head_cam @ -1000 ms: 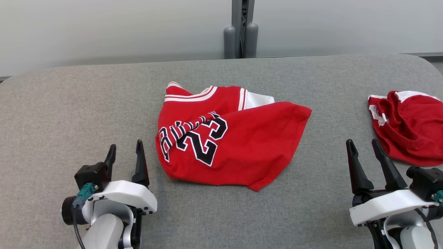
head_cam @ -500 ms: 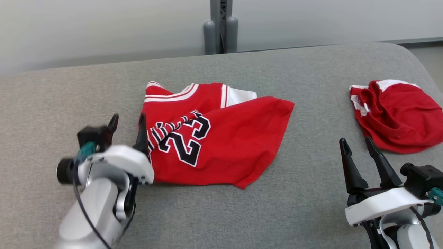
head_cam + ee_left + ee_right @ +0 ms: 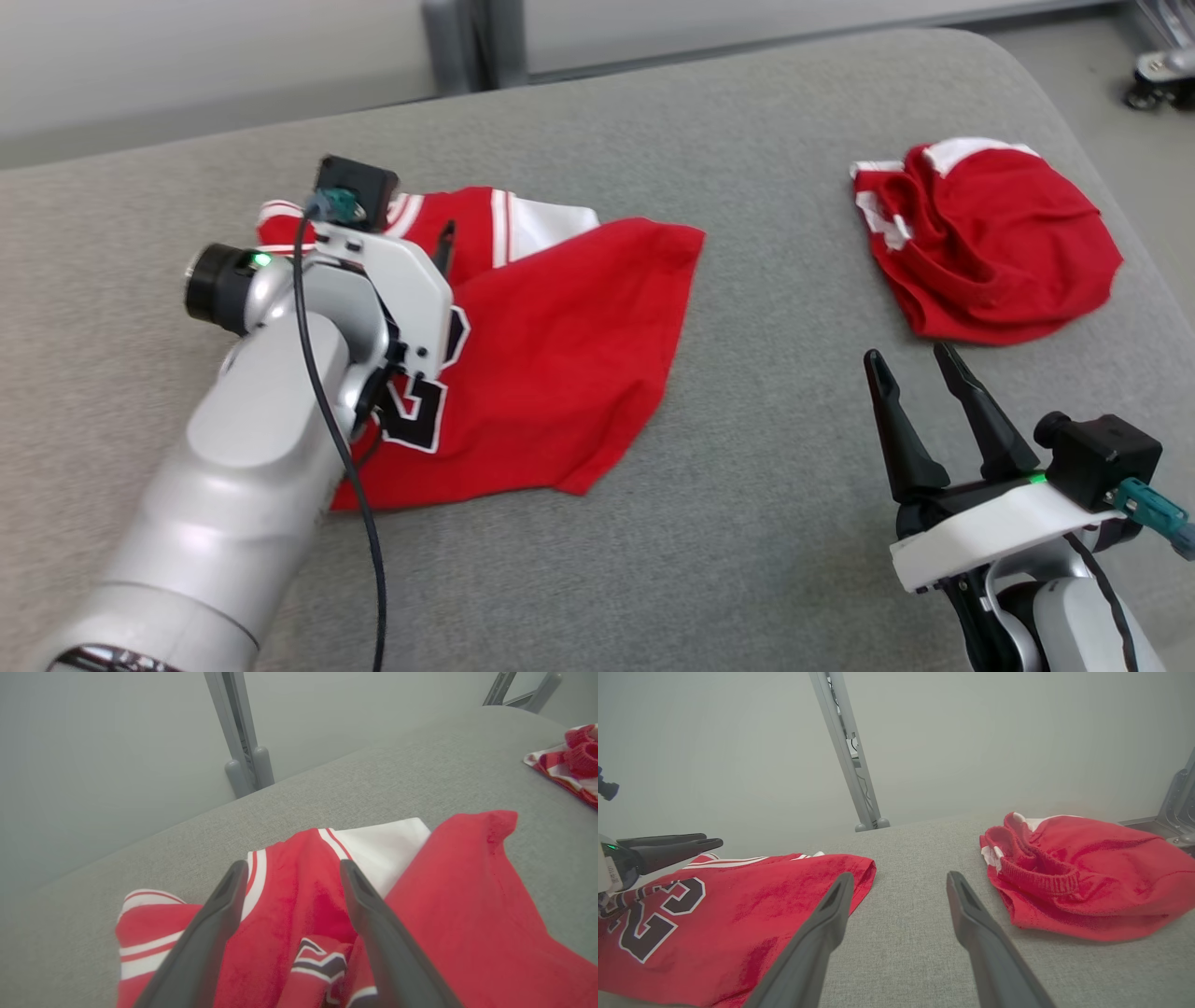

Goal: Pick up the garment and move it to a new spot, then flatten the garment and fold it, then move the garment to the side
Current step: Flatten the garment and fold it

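Note:
The garment (image 3: pixel 560 355) is a red jersey with white trim and a black number, lying crumpled on the grey table (image 3: pixel 747 187). My left gripper (image 3: pixel 415 233) hangs open over the jersey's left, collar end. In the left wrist view its fingers (image 3: pixel 289 868) straddle a red fold near the white striped trim (image 3: pixel 254 877), with nothing clamped. My right gripper (image 3: pixel 910 359) stands open at the lower right, above bare table, well right of the jersey. In the right wrist view the right gripper (image 3: pixel 896 877) points between the jersey (image 3: pixel 761 896) and a second red cloth.
A second red and white garment (image 3: pixel 990 252) lies bunched at the table's right end, near the rounded edge. A grey post (image 3: pixel 467 42) rises behind the table. The left forearm (image 3: pixel 252 439) covers the jersey's lower left part.
The camera has swung right and down. My left arm has reached forward from beside the jersey to over its collar end. The right gripper holds its place.

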Robot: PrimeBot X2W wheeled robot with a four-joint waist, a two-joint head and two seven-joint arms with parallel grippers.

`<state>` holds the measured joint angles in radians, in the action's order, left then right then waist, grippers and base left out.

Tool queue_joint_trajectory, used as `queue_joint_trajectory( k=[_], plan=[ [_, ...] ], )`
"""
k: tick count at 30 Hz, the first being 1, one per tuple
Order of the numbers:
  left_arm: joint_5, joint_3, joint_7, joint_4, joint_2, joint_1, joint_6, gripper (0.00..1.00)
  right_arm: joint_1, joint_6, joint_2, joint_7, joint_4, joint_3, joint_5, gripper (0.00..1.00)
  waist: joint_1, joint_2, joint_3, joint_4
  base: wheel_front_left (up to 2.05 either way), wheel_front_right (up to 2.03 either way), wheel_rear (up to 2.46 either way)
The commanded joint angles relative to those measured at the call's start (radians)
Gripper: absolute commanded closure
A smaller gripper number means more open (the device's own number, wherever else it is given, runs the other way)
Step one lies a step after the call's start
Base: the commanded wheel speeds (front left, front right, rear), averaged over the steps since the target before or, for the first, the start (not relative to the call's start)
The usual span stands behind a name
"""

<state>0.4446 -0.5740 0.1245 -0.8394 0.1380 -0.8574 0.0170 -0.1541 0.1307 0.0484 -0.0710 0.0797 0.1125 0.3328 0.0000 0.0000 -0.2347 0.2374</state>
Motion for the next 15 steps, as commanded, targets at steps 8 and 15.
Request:
queue_joint_trajectory(
  k=[8,15],
  plan=[
    [0.013,0.01,0.101,-0.184,0.033,-0.148,-0.009,0.0,-0.042,0.0,0.004,-0.031,0.01,0.035,0.021,0.0,0.0,0.0,-0.106,0.114,0.0,0.0,0.0],
    [0.018,0.008,0.132,-0.288,0.046,-0.205,-0.021,0.0,-0.058,0.0,0.004,-0.056,0.029,0.054,0.03,0.0,0.0,0.0,-0.138,0.153,0.0,0.0,0.0]
  ],
)
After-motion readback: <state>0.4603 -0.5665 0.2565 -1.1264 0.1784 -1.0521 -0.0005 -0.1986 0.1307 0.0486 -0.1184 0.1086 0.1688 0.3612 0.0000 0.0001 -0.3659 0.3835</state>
